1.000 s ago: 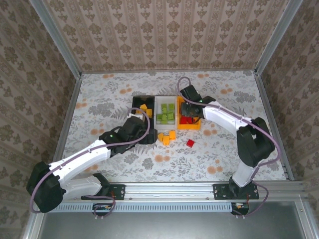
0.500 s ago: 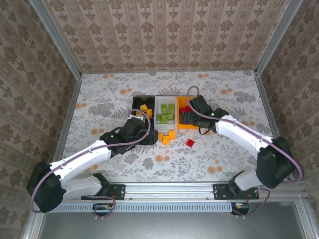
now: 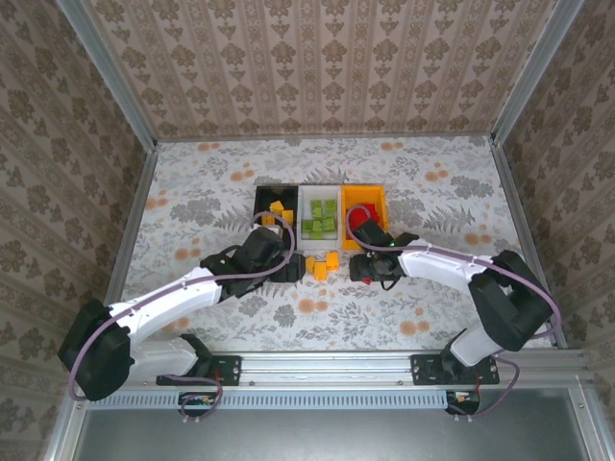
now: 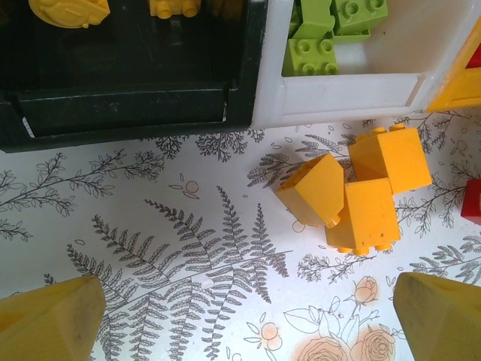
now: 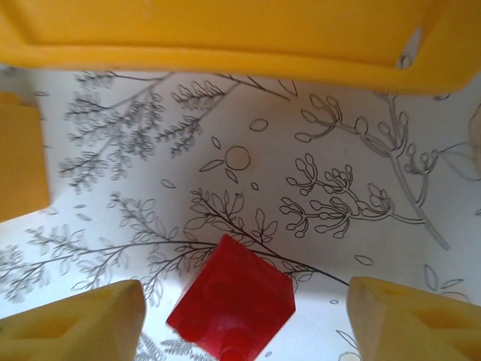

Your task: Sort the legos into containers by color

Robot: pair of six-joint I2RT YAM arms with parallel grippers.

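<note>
1. My left gripper (image 4: 248,316) hangs with its jaws spread wide, and nothing lies between them but the flowered table (image 4: 150,248).
2. From that gripper, three yellow blocks (image 4: 364,214) sit at one o'clock in a tight cluster, touching one another, on the table just outside the bins.
3. The black bin (image 4: 135,109) is at eleven o'clock, with yellow pieces (image 4: 69,9) inside. The white bin (image 4: 338,94) stands against it at about one o'clock and holds green blocks (image 4: 312,53).
4. My right gripper (image 5: 240,301) is open too. Its fingers stand on either side of a red block (image 5: 231,301) on the table, with a gap on each side.
5. The wall of the orange bin (image 5: 225,37) is at twelve o'clock from that red block, a little apart from it.
6. From above, the bins form one row: black at nine o'clock, white in the middle, orange at three o'clock with red pieces (image 3: 357,219) in it. Both my grippers are on the six o'clock side of the row.
</note>
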